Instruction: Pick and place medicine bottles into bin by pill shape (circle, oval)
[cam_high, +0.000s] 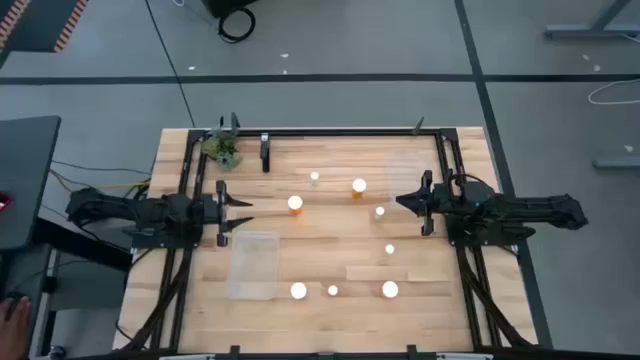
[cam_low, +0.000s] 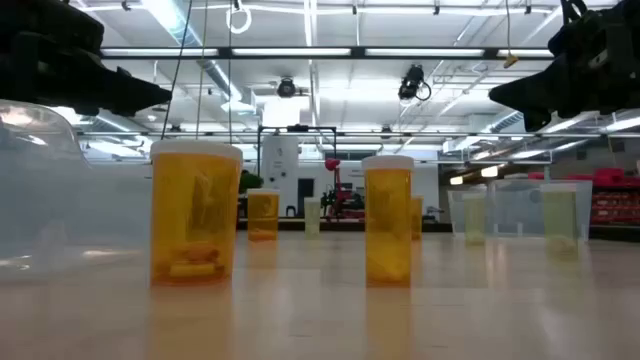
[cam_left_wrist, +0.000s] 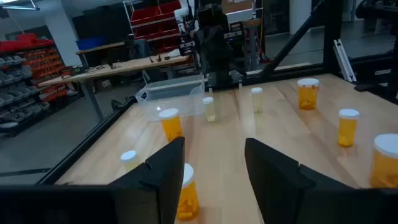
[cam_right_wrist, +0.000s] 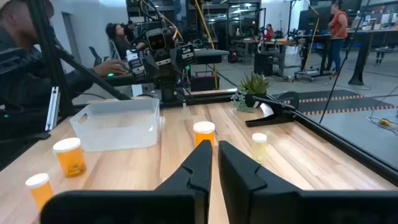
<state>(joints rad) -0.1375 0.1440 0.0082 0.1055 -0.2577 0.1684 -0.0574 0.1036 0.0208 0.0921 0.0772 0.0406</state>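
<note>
Eight small amber and pale bottles with white caps stand upright on the wooden table. The nearest to my left gripper is one just ahead of it, which also shows beside one finger in the left wrist view. Others stand at mid-table and along the near edge; two of these loom large in the low view. My left gripper is open and empty, above the table. My right gripper is shut and empty, pointing toward the table's left.
A clear plastic bin sits left of centre near the front. A second clear bin sits at the far right. A small green plant stands at the far left corner. A black frame rims the table.
</note>
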